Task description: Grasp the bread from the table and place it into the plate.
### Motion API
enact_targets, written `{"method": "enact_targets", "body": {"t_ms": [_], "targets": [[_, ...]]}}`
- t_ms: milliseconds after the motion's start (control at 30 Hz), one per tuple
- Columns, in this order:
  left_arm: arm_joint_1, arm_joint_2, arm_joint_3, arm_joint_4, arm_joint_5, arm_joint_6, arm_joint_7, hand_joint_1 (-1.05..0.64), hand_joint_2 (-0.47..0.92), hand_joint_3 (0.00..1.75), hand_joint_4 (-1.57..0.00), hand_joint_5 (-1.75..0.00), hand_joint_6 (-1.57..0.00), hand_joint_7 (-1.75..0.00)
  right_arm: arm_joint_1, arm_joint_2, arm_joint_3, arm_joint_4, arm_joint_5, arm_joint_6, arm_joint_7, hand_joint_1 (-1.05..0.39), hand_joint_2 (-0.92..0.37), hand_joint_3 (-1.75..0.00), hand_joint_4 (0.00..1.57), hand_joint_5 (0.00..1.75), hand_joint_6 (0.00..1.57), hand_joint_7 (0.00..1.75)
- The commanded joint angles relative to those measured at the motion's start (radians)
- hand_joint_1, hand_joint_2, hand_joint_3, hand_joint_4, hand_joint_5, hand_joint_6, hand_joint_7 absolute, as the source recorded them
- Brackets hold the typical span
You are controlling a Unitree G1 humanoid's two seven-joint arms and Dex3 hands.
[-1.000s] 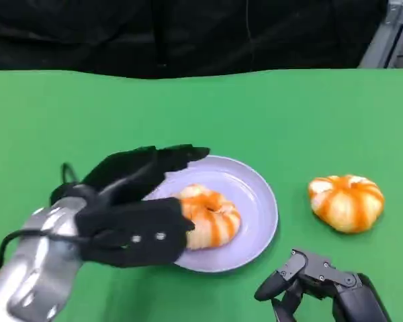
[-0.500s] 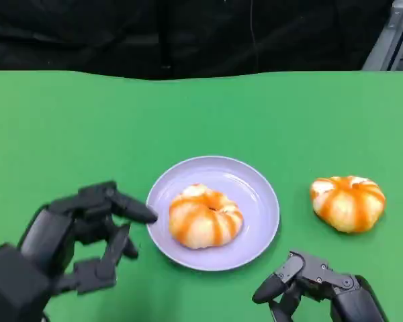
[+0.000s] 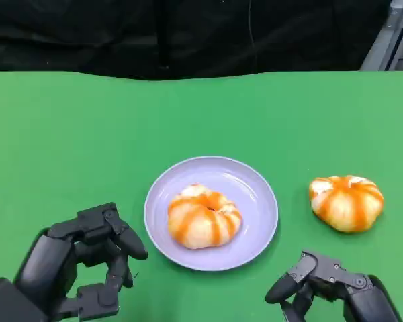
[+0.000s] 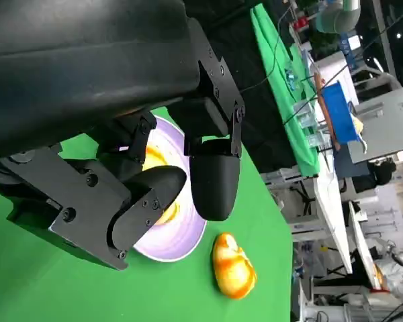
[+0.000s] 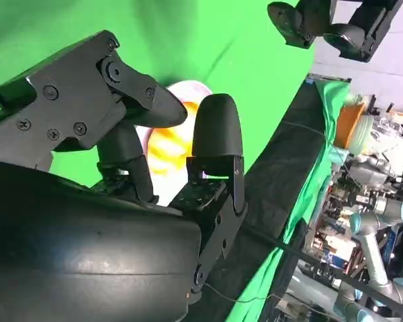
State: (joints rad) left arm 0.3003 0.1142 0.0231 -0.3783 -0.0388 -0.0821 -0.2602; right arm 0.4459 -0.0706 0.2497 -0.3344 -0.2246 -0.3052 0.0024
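Observation:
An orange-striped bread roll (image 3: 204, 216) lies in the lilac plate (image 3: 250, 184) at the middle of the green table. A second, similar roll (image 3: 346, 202) sits on the cloth to the plate's right. My left hand (image 3: 80, 263) hovers at the lower left, a short way from the plate's rim, fingers apart and holding nothing. At the lower right my right hand (image 3: 332, 288) hovers, fingers loosely spread, empty. The left wrist view shows the plate (image 4: 181, 231) past the fingers (image 4: 211, 174) and the loose roll (image 4: 232, 265). In the right wrist view a roll (image 5: 164, 147) shows behind the fingers (image 5: 215, 137).
The green cloth (image 3: 87, 127) stretches wide to the left and behind the plate. Its far edge meets a black backdrop (image 3: 188, 33). A metal frame (image 3: 389, 33) stands at the back right corner.
My left hand has let go of the roll in the plate and drawn back to the lower left, fingers moving closer together. The right hand has hardly moved.

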Motion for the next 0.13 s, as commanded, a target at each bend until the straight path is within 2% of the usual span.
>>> {"method": "enact_targets", "body": {"t_ms": [33, 133], "targets": [[-0.001, -0.017, -0.021, 0.120, 0.016, -0.160, 0.019, -0.08, 0.38, 1.44, -0.84, -1.69, -0.80, -1.49, 0.018, -0.007, -0.004, -0.008, 0.021, -0.011, 0.006, -0.15, -0.50, -1.08, 0.72, 1.59, 0.74, 1.17], [0.000, -0.032, -0.027, 0.161, -0.001, -0.222, 0.021, -0.07, 0.35, 1.50, -0.83, -1.69, -0.78, -1.49, 0.022, -0.007, -0.004, -0.011, 0.035, -0.008, 0.014, -0.14, -0.49, -1.09, 0.70, 1.57, 0.75, 1.17]]}}
